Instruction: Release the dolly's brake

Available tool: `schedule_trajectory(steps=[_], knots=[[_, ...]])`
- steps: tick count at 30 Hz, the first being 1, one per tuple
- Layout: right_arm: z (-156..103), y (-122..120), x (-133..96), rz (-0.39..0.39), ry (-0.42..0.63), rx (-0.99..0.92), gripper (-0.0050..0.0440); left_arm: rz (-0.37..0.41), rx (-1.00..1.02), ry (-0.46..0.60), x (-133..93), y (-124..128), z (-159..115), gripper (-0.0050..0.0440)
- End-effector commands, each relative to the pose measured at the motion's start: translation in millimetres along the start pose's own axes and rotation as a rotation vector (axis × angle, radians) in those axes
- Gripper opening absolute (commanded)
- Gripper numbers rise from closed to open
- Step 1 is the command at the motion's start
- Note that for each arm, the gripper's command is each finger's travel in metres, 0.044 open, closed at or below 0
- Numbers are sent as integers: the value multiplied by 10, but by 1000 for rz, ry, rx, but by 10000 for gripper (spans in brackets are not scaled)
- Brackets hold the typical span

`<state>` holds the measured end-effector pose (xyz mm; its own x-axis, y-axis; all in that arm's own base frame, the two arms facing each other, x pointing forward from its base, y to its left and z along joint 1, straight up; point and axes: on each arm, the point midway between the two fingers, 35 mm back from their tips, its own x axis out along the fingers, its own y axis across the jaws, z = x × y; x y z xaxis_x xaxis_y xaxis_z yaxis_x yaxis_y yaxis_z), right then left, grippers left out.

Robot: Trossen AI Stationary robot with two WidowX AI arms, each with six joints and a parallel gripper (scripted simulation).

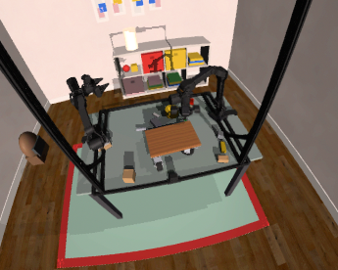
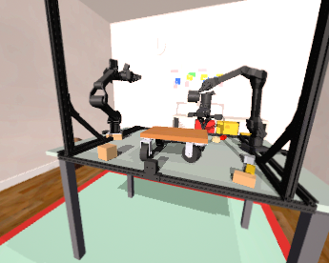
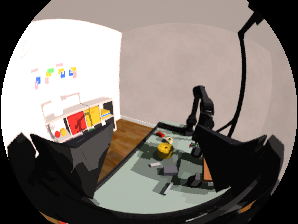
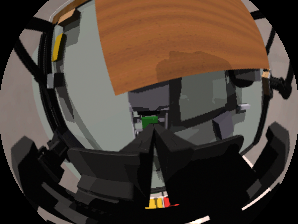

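The dolly (image 1: 172,137) has a brown wooden deck on black casters and stands mid-table; it also shows in the exterior view (image 2: 175,134). My right gripper (image 1: 182,113) is shut and empty, hanging just behind the dolly's far edge, above the caster. In the right wrist view its closed fingertips (image 4: 154,137) point down at the green pedal end (image 4: 152,120), a short way above it; I cannot tell if they touch. My left gripper (image 1: 97,86) is open and empty, raised high at the table's far left, well away from the dolly.
Small tan blocks (image 1: 129,175) (image 1: 223,157) lie near the table's front and right edges. Yellow and red objects (image 1: 170,112) lie behind the dolly. A black frame (image 1: 277,73) surrounds the table. A shelf (image 1: 160,66) stands by the back wall.
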<state>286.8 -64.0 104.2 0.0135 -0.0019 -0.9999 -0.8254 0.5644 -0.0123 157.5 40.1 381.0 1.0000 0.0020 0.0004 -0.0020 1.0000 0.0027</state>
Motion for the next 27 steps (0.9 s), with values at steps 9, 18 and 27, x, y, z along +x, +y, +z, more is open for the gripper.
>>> schedule_trajectory(steps=[9,18,27], knots=[[-8,19,105,12,6,0,0,-2,-3,0,0,-1,-1,440],[-4,20,164,12,6,0,0,-2,-3,0,0,-1,-1,440],[-2,21,198,12,6,0,0,-2,-3,0,0,-1,-1,440]])
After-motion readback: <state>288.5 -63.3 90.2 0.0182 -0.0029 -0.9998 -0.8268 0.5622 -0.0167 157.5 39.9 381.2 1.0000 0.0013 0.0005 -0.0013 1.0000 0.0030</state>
